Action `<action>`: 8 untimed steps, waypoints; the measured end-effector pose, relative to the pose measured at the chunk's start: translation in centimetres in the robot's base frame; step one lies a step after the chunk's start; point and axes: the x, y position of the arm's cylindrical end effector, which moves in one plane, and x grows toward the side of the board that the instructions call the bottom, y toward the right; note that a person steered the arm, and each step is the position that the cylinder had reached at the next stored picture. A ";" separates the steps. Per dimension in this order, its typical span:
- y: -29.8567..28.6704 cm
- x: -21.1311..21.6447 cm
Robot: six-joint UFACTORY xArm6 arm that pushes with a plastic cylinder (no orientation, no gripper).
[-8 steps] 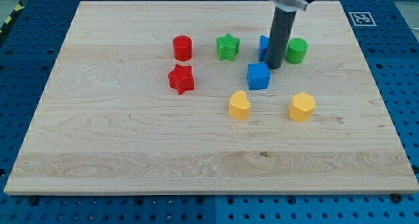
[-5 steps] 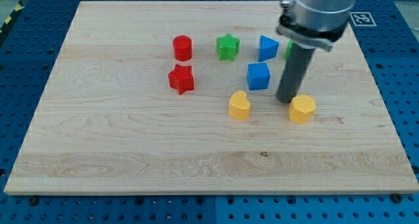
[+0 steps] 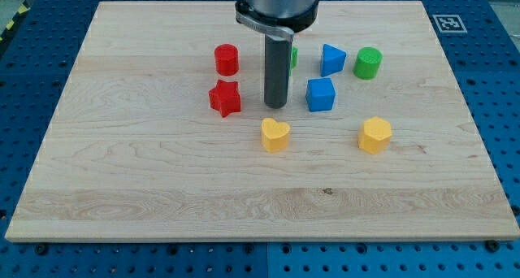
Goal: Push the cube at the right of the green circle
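Note:
The blue cube [image 3: 321, 93] sits on the wooden board, below and to the left of the green circle [image 3: 368, 62]. My tip [image 3: 276, 106] rests on the board just left of the cube, a small gap away, between it and the red star [image 3: 225, 97]. A blue triangle [image 3: 331, 59] lies above the cube. The rod hides most of the green star [image 3: 292, 56].
A red cylinder [image 3: 227, 59] stands upper left of my tip. A yellow heart [image 3: 275, 135] lies just below my tip and a yellow hexagon [image 3: 374, 135] at lower right. The board's right edge [image 3: 471, 107] is far off.
My tip swung from beside the green circle, down near the yellow hexagon, then left past the cube. The yellow heart has shifted left. The cube has not moved.

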 end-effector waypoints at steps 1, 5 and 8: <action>0.2 -0.3; 7.8 1.6; 6.8 0.6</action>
